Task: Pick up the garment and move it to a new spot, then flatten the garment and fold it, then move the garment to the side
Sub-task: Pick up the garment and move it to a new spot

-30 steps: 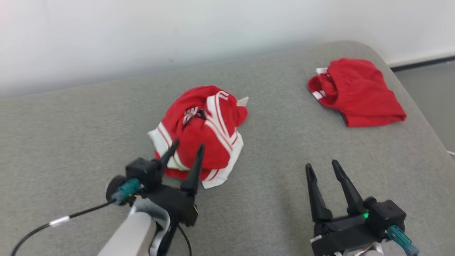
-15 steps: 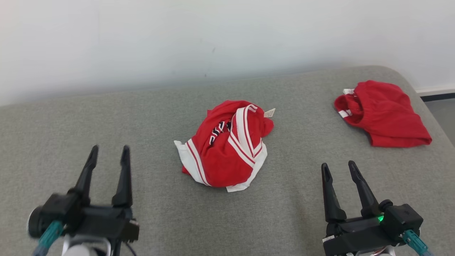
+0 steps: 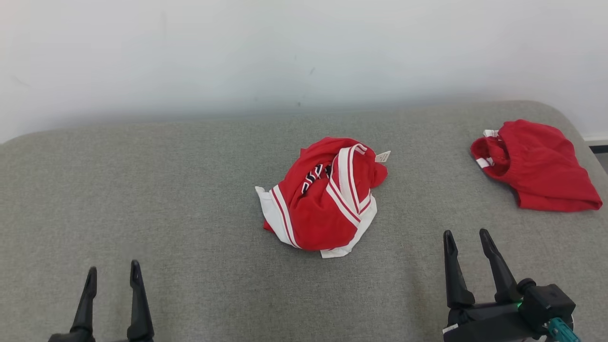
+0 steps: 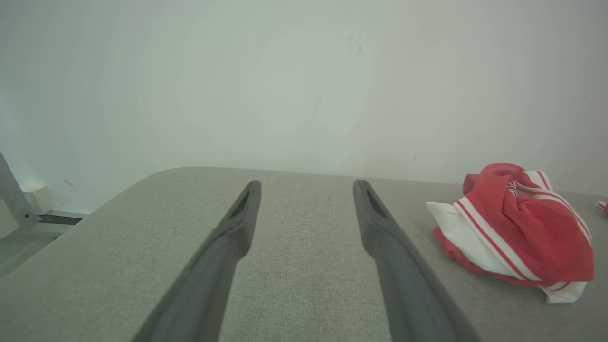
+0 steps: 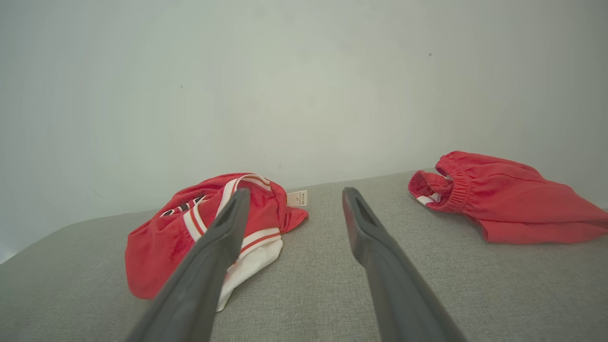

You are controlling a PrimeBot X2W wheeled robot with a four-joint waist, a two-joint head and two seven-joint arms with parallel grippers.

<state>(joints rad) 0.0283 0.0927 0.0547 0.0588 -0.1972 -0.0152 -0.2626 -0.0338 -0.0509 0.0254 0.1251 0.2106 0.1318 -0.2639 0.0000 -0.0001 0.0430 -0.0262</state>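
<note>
1. Two grippers: left gripper (image 3: pixel 113 266) lower left, right gripper (image 3: pixel 465 232) lower right, fingers apart, holding nothing.
2. The garment (image 3: pixel 323 199) lies crumpled at frame centre on the grey surface (image 3: pixel 190 190); its black print is perhaps digits.
3. A plain red garment (image 3: pixel 541 166) lies upper right.

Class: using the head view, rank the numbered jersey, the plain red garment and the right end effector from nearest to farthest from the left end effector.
1. Numbered jersey, crumpled in the middle, ahead and to the right of the left end effector.
2. Right end effector, at the lower right.
3. Plain red garment, at the far right.
</note>
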